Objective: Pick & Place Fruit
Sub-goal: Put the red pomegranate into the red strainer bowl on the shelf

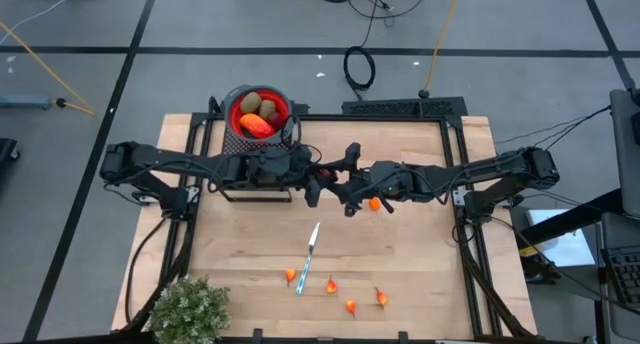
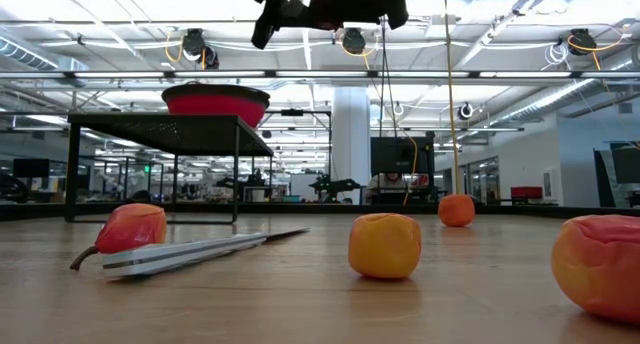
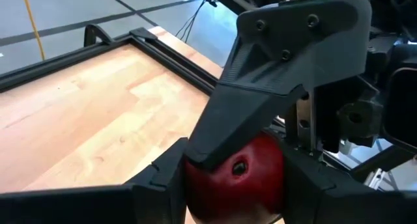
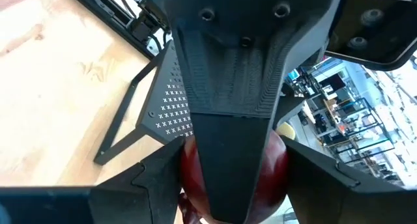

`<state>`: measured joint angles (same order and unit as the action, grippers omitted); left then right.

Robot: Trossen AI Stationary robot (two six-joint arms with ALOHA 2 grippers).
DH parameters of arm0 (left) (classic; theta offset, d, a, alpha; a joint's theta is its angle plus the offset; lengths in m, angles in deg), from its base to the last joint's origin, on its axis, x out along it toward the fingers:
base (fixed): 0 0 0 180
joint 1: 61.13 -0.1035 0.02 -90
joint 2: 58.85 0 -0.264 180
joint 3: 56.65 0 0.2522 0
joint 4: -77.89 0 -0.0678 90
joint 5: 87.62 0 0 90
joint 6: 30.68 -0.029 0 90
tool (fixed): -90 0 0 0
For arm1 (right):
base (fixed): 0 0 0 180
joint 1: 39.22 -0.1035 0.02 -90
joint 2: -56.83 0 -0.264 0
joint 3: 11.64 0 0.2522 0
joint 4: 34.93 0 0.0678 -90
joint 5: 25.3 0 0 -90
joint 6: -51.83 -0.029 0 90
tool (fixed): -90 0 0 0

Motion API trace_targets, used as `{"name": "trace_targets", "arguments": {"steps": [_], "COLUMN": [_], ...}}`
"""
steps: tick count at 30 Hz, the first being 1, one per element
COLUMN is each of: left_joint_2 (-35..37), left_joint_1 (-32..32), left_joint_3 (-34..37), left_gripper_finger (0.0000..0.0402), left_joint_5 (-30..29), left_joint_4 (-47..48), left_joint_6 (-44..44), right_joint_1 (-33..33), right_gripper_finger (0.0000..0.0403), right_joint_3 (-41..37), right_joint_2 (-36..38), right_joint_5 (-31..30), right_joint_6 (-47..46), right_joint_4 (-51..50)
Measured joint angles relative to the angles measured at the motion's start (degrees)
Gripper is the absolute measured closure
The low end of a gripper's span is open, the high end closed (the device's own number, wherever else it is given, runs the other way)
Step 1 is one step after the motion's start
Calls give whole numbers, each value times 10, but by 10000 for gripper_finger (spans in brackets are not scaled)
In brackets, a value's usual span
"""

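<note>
A dark-red ball fruit (image 3: 241,178) hangs high over mid-table between both grippers, which meet tip to tip. My left gripper (image 3: 238,188) comes from the table's left and my right gripper (image 4: 234,178) from its right, the left shut on the ball, the right opening to let go of it. In the high view the two grippers (image 1: 325,179) overlap and hide most of the ball. A red bowl (image 1: 230,109) on a black stand at the far left holds olive-brown and orange-red fruit. An orange ball (image 1: 374,204) lies on the table under the right arm. Small orange-red fruits (image 1: 351,306) lie near the front. My left gripper pinches the ball's two opposite sides (image 3: 195,185) between its fingers, about level, from the table's left. The ball is lifted clear, high above the table. My right gripper is letting go of two other sides of the ball (image 4: 277,162), about level, from the table's right. One left finger (image 4: 234,120) crosses in front.
A knife (image 1: 310,254) lies on the wood near the middle front, among the small fruits (image 2: 385,246). A bushy grey-green plant (image 1: 190,309) stands at the front left corner. The black stand (image 2: 150,124) lifts the bowl above the table.
</note>
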<state>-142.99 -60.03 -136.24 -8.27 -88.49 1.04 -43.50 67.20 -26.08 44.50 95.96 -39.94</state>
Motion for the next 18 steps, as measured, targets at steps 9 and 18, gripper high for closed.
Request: {"name": "trace_targets", "arguments": {"steps": [9,18], "left_joint_2": [0,0], "left_joint_1": [0,1], "left_joint_3": [0,0], "left_gripper_finger": [212,236], "left_joint_5": [1,2], "left_joint_4": [2,19], "left_joint_6": [3,1], "right_joint_1": [0,0], "right_gripper_finger": [153,124], "right_joint_3": [0,0], "right_joint_2": [0,0], "right_joint_5": [-4,-10], "right_joint_6": [-5,-35], "right_joint_4": [0,-23]}}
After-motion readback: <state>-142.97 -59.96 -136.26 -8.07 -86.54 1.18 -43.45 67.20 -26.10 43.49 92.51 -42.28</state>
